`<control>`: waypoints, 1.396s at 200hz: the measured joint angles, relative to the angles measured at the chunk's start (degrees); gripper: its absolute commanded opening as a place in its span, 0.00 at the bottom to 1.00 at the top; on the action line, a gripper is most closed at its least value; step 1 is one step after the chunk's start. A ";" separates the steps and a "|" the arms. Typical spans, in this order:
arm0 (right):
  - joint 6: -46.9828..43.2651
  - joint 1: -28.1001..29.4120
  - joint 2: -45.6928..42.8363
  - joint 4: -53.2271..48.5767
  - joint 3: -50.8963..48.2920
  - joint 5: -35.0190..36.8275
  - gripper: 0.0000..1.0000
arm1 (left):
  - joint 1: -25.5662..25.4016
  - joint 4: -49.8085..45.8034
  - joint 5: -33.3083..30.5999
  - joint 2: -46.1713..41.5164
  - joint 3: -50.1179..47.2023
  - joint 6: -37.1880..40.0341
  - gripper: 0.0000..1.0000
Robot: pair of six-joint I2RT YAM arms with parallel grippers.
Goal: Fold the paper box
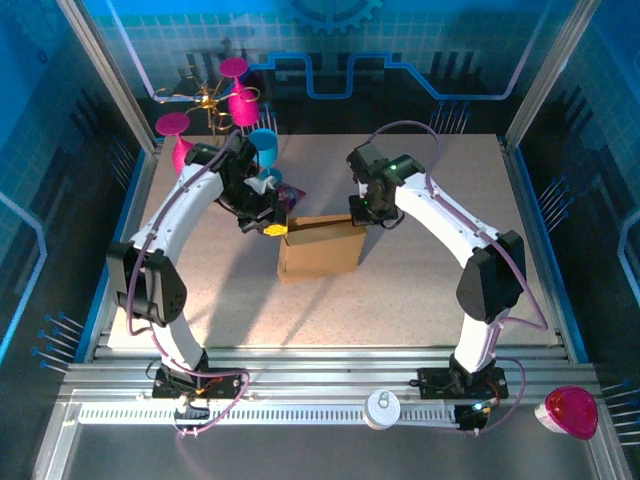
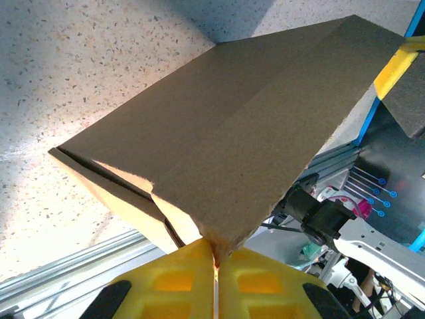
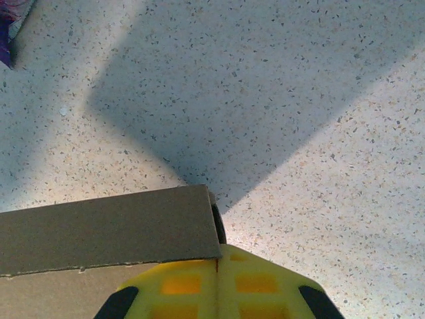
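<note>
The paper box is brown cardboard standing partly folded at the middle of the table, its panels raised. My left gripper is at the box's upper left corner. In the left wrist view its yellow fingers are shut on a corner of the box's panel, which runs into the seam between them. My right gripper is at the box's upper right corner. Its yellow fingers are pressed together, and a flap lies over the left finger; the box's end panel runs into the seam between them.
A small purple snack packet lies just behind the box, its edge showing as a purple packet in the right wrist view. Pink and blue plastic goblets stand at the back left. A white round lid and a pink object rest on the front rail.
</note>
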 measured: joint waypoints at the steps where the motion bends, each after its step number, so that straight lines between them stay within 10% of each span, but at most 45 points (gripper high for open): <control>1: -0.02 0.00 0.00 0.04 0.00 0.00 0.00 | 0.00 0.07 0.00 -0.04 -0.07 0.00 0.07; 279: 1.53 -0.39 -12.39 14.69 -18.73 0.00 0.00 | -13.31 30.18 -19.28 -17.77 -29.97 -1.27 0.00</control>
